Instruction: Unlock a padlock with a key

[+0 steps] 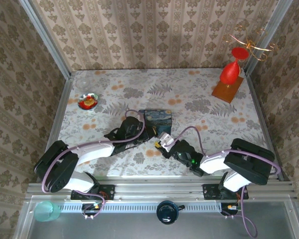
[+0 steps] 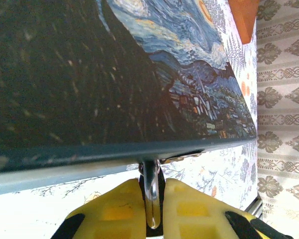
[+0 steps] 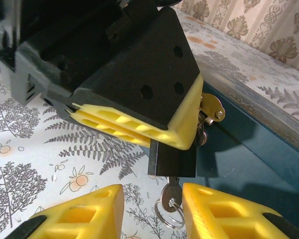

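The padlock (image 3: 172,160) hangs at the front wall of the blue painted tin (image 1: 158,119), just below the tin's brass hasp (image 3: 212,106). The left gripper (image 2: 150,211) is clamped shut on it, with the silvery shackle running up between its yellow pads to the tin's lid edge. The key (image 3: 172,191) is seated in the lock's underside. Lock body, key and key ring (image 3: 165,215) form one straight line leading away from the tin's wall toward the right gripper (image 3: 153,199). That gripper faces the tin obliquely, from the right, with its jaws apart. The key's head lies in the gap between its two fingertips, touching neither and nearer one pad than the other. The key's long axis therefore runs roughly along the right arm's line of approach, and the right arm is clearly the nearer one for turning it. In my judgement the next move depends on centring the key's head, closing on it, and rolling the wrist about that axis while the left arm steadies the lock.
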Tool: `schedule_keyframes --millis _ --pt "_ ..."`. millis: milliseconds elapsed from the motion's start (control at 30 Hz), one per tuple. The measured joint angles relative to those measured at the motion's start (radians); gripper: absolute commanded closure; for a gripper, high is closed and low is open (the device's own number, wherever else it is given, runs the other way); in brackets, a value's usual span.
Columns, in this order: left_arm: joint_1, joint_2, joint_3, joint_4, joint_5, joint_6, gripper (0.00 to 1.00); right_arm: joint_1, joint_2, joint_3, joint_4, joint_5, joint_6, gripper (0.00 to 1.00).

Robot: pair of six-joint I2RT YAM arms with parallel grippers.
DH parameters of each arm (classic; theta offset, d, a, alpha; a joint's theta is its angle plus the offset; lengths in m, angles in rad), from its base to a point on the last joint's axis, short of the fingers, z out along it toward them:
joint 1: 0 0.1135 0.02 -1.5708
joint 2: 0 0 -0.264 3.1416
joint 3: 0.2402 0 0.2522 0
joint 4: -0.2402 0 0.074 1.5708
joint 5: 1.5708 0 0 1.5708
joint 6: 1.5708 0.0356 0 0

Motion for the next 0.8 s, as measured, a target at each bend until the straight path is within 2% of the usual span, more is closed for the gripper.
schedule_keyframes --millis 333,800 --pt "0.012 -0.021 -0.006 0.0 0.008 0.0 1.0 0.008 0.091 0.007 0.079 0.07 -0.008 0.65" --pt "0.011 -0.03 -0.013 -0.008 0.007 0.0 1.0 0.017 0.144 0.046 0.109 0.117 -0.005 0.77"
